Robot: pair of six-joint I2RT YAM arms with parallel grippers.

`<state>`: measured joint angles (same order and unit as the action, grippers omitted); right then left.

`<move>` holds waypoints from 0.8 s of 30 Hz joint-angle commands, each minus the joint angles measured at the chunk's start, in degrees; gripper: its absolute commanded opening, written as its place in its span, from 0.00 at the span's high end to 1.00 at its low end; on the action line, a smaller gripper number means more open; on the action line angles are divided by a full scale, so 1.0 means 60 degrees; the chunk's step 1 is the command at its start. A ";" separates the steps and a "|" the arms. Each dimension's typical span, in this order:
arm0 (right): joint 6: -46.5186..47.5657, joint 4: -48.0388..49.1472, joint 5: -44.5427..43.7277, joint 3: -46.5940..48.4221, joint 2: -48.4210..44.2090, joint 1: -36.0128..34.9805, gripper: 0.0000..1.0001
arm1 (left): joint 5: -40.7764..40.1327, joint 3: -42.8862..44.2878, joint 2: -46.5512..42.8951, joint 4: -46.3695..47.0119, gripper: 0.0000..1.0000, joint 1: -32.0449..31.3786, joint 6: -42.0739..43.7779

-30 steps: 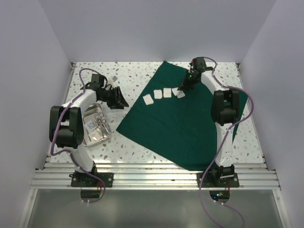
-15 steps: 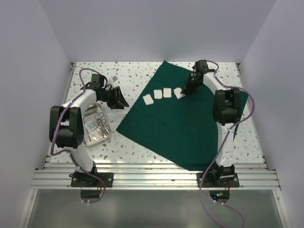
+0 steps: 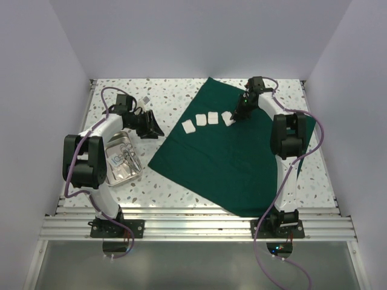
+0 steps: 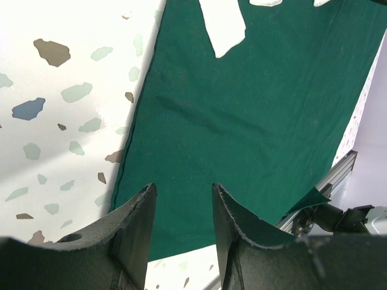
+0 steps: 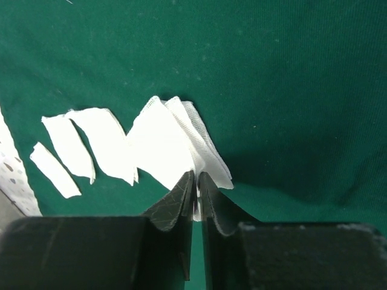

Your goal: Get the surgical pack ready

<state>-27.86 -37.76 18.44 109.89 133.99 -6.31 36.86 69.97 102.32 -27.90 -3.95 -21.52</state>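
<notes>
A dark green cloth (image 3: 242, 151) lies flat across the table's middle and right. A row of white gauze squares (image 3: 200, 119) sits on its far left part. My right gripper (image 3: 237, 113) is low over the rightmost gauze square (image 5: 166, 139) and is shut on its near edge (image 5: 197, 178); that edge stands pinched up off the cloth (image 5: 290, 90). My left gripper (image 3: 154, 128) hovers by the cloth's left edge (image 4: 242, 109), open with nothing between its fingers (image 4: 183, 193). A shiny steel tray (image 3: 138, 172) at the left holds silver scissors and forceps (image 3: 125, 156).
The speckled table top (image 3: 169, 96) shows to the left of and behind the cloth. White walls close in the table at the back and both sides. An aluminium rail (image 3: 193, 225) runs along the near edge by the arm bases.
My right wrist has shifted a little to the right and toward the front while staying on the rightmost gauze square. The left arm has not moved.
</notes>
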 commanded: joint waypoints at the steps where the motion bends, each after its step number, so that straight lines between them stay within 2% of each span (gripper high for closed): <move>1: 0.0306 -0.0123 -0.0319 0.0201 -0.0228 0.0026 0.87 | 0.0199 0.0086 0.0070 0.0153 0.54 -0.0075 0.0012; 4: 0.0497 -0.0269 -0.0494 0.0216 -0.0374 0.0025 0.77 | 0.0243 0.0086 0.0099 0.0167 0.54 -0.0075 -0.0003; 24: 0.1083 -0.0811 -0.0875 0.0304 -0.0594 0.0026 0.68 | 0.0272 -0.0061 0.0085 0.0226 0.54 -0.0075 -0.0017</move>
<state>-22.85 -40.93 15.62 109.91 133.88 -6.31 37.15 69.82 102.65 -27.88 -3.95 -21.54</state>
